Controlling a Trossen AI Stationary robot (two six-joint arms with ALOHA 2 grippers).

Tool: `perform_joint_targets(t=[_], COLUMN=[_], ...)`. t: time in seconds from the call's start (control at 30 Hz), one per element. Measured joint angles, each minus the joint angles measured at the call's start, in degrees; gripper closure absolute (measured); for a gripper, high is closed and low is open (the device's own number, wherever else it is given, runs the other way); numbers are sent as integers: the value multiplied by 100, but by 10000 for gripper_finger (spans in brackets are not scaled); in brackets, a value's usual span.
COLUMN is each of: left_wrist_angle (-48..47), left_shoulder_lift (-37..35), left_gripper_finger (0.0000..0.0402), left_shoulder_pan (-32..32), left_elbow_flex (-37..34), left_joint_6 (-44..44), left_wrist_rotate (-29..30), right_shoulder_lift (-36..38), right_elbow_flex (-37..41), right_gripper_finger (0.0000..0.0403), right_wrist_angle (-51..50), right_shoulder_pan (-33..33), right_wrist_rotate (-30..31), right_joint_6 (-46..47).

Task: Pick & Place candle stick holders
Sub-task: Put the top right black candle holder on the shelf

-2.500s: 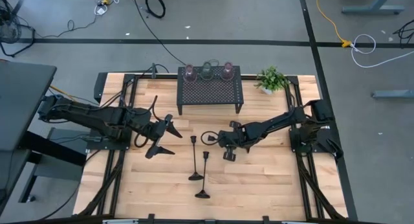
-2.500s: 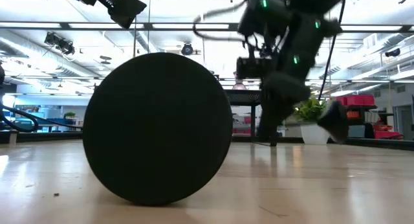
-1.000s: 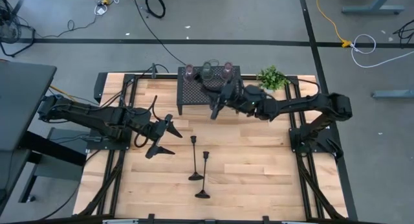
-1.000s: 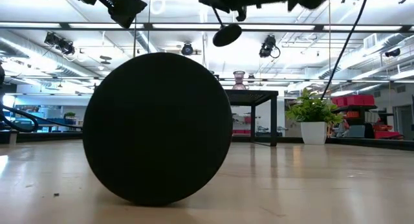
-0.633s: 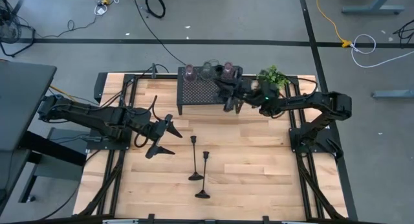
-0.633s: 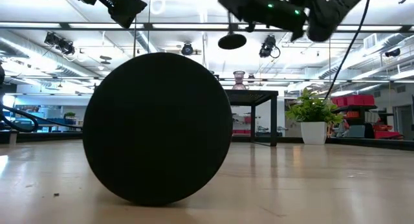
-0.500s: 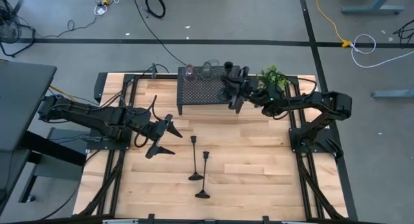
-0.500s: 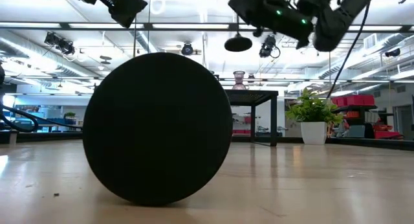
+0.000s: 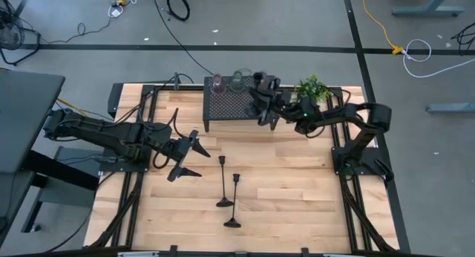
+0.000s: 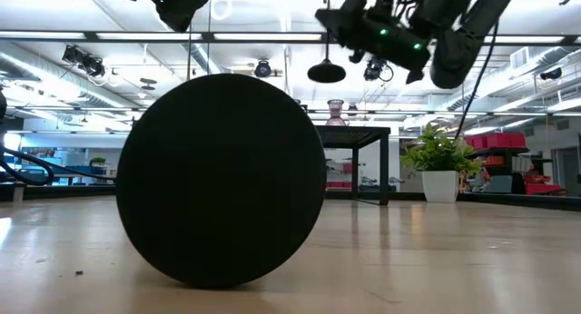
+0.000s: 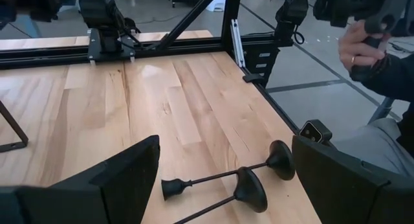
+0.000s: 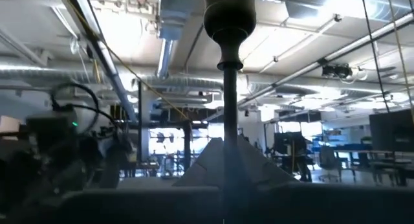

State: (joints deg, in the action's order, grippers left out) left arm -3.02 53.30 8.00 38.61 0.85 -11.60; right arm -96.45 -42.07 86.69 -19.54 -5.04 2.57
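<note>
Two black candle stick holders lie on their sides on the table; one's round base fills the low view. Both also show in the left wrist view. My right gripper is shut on a third black holder above the right end of the black mesh rack. Three glass holders stand on the rack's far edge; a pinkish one shows in the low view. My left gripper is open and empty, left of the lying holders. My right gripper pinches the holder's thin stem between its two fingers. The stem hangs about upright below the gripper, its round flat base at the lower end. The holder is lifted clear, above the rack's top.
A small green plant in a white pot stands at the far right, close to the right arm. A person's hand shows beyond the table's edge. Bare wood lies at the table's near side.
My right gripper has carried the black holder up and toward the table's far side, from near the table's middle to over the rack's right end. The stem has turned from slanted to about upright, and its base has come higher. My left arm has kept still.
</note>
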Motion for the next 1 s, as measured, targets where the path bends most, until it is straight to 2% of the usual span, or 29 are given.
perform_joint_targets(t=[0.33,0.83,1.0], left_wrist_angle=[-10,-16,-15], left_shoulder_lift=[0,0,0], left_gripper_finger=[51,51,51], left_shoulder_pan=[0,-1,-1], left_elbow_flex=[0,0,0], left_joint_6=[3,-8,-23], left_wrist_rotate=[0,0,1], right_shoulder_lift=[-785,-1362,-1602], right_elbow_flex=[-560,-565,-805], right_gripper_finger=[401,401,401], right_wrist_angle=[1,184,271], right_shoulder_pan=[-233,-301,-305], right_wrist_rotate=[-210,-58,-35], right_joint_6=[299,496,566])
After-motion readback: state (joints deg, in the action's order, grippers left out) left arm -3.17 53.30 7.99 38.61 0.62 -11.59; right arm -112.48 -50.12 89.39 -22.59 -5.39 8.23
